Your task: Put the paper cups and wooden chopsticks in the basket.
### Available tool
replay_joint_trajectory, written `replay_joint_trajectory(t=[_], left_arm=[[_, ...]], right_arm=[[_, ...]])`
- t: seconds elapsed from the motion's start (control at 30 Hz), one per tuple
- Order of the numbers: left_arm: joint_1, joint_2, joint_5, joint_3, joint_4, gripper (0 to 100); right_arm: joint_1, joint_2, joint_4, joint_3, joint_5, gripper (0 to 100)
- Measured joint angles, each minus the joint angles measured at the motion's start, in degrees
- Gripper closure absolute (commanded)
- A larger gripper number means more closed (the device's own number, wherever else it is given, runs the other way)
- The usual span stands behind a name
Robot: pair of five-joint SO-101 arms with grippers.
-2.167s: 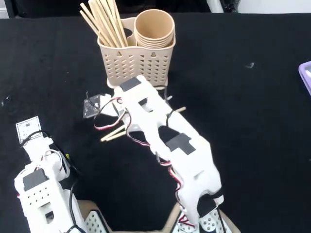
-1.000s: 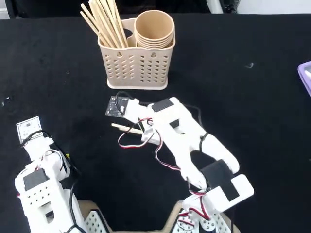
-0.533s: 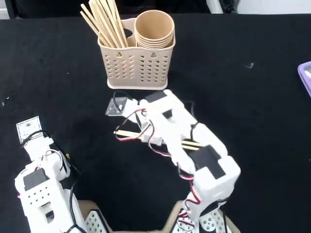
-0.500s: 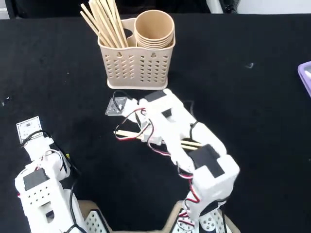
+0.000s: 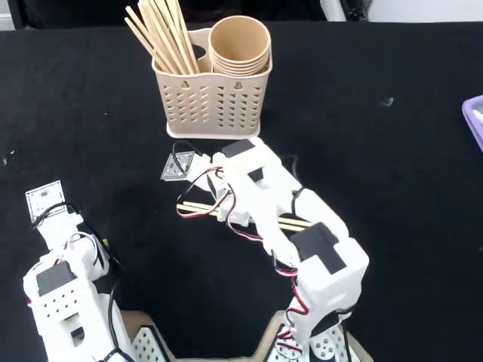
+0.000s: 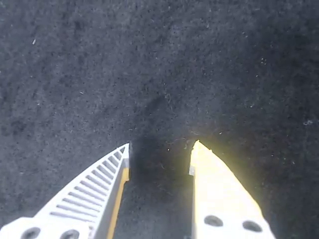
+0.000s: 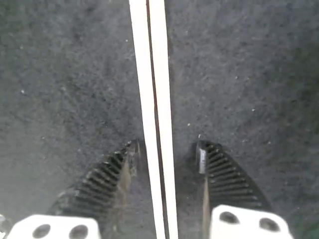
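Observation:
A beige basket (image 5: 215,98) stands at the back of the table. Its left compartment holds several wooden chopsticks (image 5: 158,34), its right one a stack of paper cups (image 5: 240,45). In front of it a pair of chopsticks (image 5: 195,207) lies flat on the black cloth, partly under the right arm (image 5: 256,188). My right gripper (image 7: 167,144) is open, low over the cloth, with this pair (image 7: 154,74) running lengthwise between its fingers. My left gripper (image 6: 159,149) is open over bare cloth, with its arm (image 5: 60,279) at the near left.
A purple object (image 5: 475,117) shows at the right edge. Black cloth (image 5: 377,188) covers the whole table. Open cloth lies to the right of the basket and between the two arms.
The right arm drew back from the basket and settled over the loose pair of chopsticks, which lie turned from a slant to nearly crosswise. Little moved in the last half second. The left arm kept still.

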Motion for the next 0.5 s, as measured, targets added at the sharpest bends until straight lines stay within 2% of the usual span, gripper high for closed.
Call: replay_joint_trajectory(t=[0.2,0.3,0.5], left_arm=[[0.0,0.0,0.0,0.0,0.0,79],[0.0,0.0,0.0,0.0,0.0,79],[0.0,0.0,0.0,0.0,0.0,79]], right_arm=[[0.4,0.0,0.9,-0.5,1.3,89.3],[0.7,0.5,1.8,-2.0,2.1,99.2],[0.7,1.1,3.5,-2.1,4.8,98.8]])
